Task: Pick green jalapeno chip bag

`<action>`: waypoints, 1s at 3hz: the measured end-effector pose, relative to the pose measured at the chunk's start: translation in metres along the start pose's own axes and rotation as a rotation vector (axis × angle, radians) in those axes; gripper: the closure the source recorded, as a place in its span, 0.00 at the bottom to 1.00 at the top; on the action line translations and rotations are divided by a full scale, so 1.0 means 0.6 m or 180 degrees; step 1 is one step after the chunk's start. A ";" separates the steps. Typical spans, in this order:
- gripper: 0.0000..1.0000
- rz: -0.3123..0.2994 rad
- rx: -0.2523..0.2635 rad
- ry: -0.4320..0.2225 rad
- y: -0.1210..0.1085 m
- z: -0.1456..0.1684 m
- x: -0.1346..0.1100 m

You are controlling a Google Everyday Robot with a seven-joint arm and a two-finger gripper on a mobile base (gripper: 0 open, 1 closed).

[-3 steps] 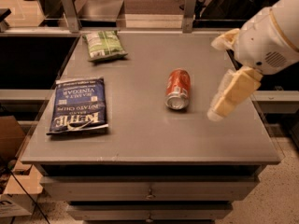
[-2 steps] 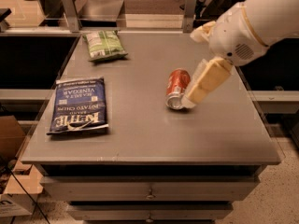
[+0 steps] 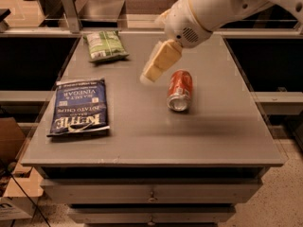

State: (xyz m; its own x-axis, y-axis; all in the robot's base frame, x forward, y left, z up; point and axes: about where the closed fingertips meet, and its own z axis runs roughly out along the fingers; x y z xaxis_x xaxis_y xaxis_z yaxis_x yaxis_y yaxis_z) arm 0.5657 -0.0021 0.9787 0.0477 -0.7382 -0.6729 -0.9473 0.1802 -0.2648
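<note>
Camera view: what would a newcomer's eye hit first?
The big white arm reaching in from the upper right, its gripper hanging above the middle of the grey table, just left of a red soda can lying on its side. Next, the dark-blue Kettle chip bag flat near the left edge, and the small green jalapeno chip bag at the far left corner, apart from the gripper.

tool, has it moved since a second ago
Yes. The tool has swung left, from right of the red can to its upper left, closer to the green chip bag.
</note>
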 end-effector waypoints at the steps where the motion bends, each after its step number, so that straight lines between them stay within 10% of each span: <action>1: 0.00 0.0000 0.0000 0.0001 0.000 0.000 0.000; 3: 0.00 0.0011 0.0444 -0.0121 -0.106 0.057 -0.034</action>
State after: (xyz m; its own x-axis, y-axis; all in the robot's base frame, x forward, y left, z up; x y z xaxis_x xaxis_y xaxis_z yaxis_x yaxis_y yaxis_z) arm 0.6358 0.0237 0.9857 0.0589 -0.7127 -0.6990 -0.8944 0.2733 -0.3540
